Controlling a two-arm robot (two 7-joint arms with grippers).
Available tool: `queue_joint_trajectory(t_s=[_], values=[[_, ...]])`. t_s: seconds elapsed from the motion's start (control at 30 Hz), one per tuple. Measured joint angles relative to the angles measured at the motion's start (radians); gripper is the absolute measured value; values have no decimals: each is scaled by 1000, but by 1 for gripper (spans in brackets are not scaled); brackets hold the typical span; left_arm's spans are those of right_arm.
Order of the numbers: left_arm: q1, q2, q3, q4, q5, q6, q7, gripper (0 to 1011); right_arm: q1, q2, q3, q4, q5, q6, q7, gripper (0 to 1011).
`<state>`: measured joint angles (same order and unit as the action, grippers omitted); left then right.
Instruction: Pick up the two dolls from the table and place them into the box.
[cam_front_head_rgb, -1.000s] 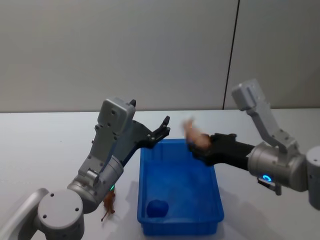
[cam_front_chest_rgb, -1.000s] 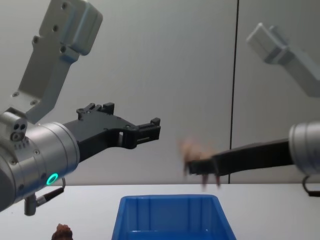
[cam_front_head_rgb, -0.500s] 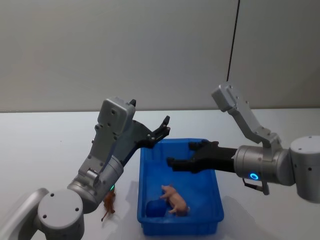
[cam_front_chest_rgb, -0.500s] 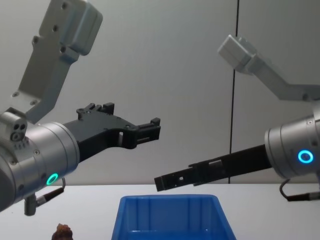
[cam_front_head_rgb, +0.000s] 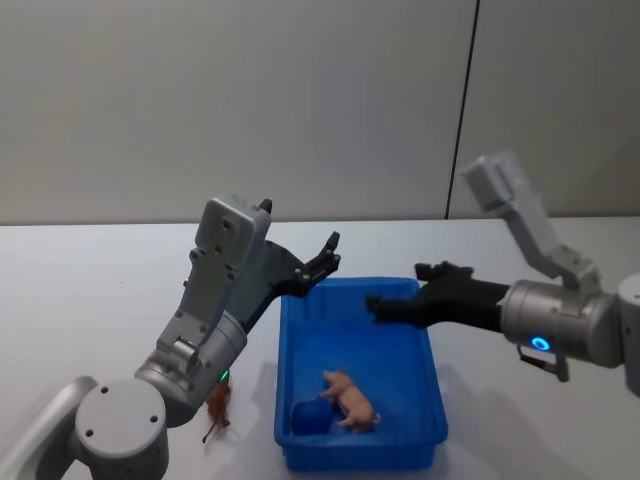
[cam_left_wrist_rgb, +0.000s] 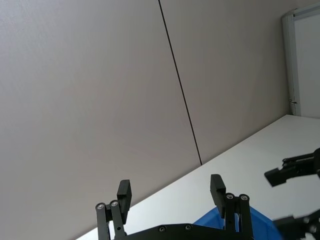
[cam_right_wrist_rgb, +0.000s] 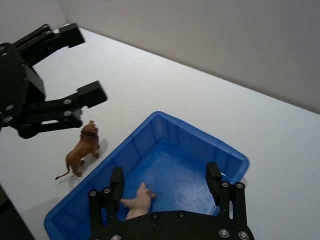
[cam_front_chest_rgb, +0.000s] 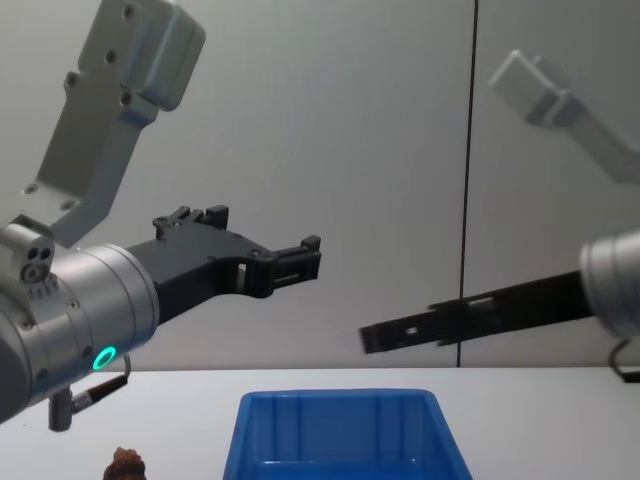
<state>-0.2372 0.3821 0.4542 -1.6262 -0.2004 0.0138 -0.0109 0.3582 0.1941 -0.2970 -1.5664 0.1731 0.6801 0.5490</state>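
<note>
A pink pig doll (cam_front_head_rgb: 348, 398) lies inside the blue box (cam_front_head_rgb: 284, 372), also seen in the right wrist view as the pig doll (cam_right_wrist_rgb: 137, 199) on the box (cam_right_wrist_rgb: 200, 137) floor. A brown lion doll (cam_front_head_rgb: 218, 410) stands on the white table (cam_front_head_rgb: 80, 300) just left of the box; the lion doll (cam_right_wrist_rgb: 82, 150) also shows from the right wrist. My right gripper (cam_front_head_rgb: 392, 301) hangs open and empty above the box's far right part. My left gripper (cam_front_head_rgb: 326, 257) is open and empty, raised over the box's far left corner.
A small blue rounded object (cam_front_head_rgb: 315, 415) sits in the box's near left corner beside the pig. A grey panelled wall (cam_front_head_rgb: 300, 100) stands behind the table. White tabletop stretches to the left and right of the box.
The right gripper let go of the pink pig, which fell into the box, then opened and drew back to the right. The left arm has not moved.
</note>
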Motion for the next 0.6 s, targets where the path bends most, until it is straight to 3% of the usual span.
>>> queue_joint_trajectory(t_s=[0.6], values=[[5, 2, -2, -5, -9, 3, 2, 1001, -116, 92, 97, -108, 107, -44, -219, 1001]])
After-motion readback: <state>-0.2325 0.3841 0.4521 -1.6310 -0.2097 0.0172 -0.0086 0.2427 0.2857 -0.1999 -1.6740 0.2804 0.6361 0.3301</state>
